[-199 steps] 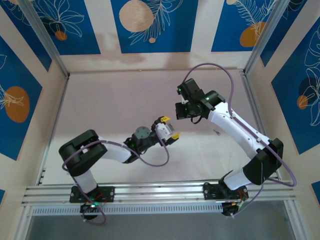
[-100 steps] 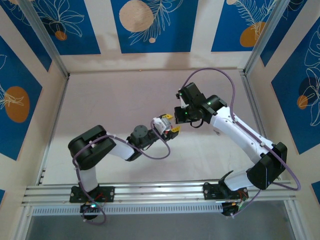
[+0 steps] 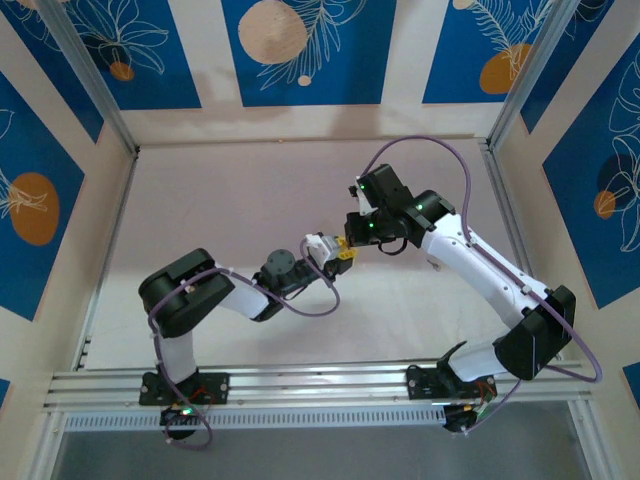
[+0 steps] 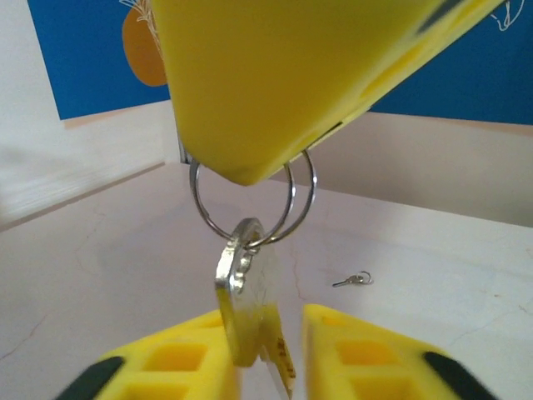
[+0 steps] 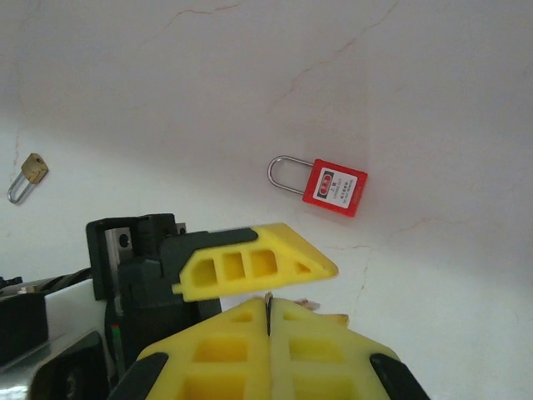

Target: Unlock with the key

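here, the silver flat key on its double wire ring (image 4: pixel 248 292) hangs above mid-table, its ring pinched in the pressed-together right gripper (image 5: pixel 269 312). the left gripper (image 4: pixel 265 321) flanks the blade, fingers narrowly apart; whether it grips is unclear. the red padlock with silver shackle (image 5: pixel 335 188) lies at 1 o'clock of the right gripper, its white label unreadable. the pale cracked table (image 3: pixel 200 200) is ringed by blue walls (image 3: pixel 300 50) with white leaf outlines and orange discs.
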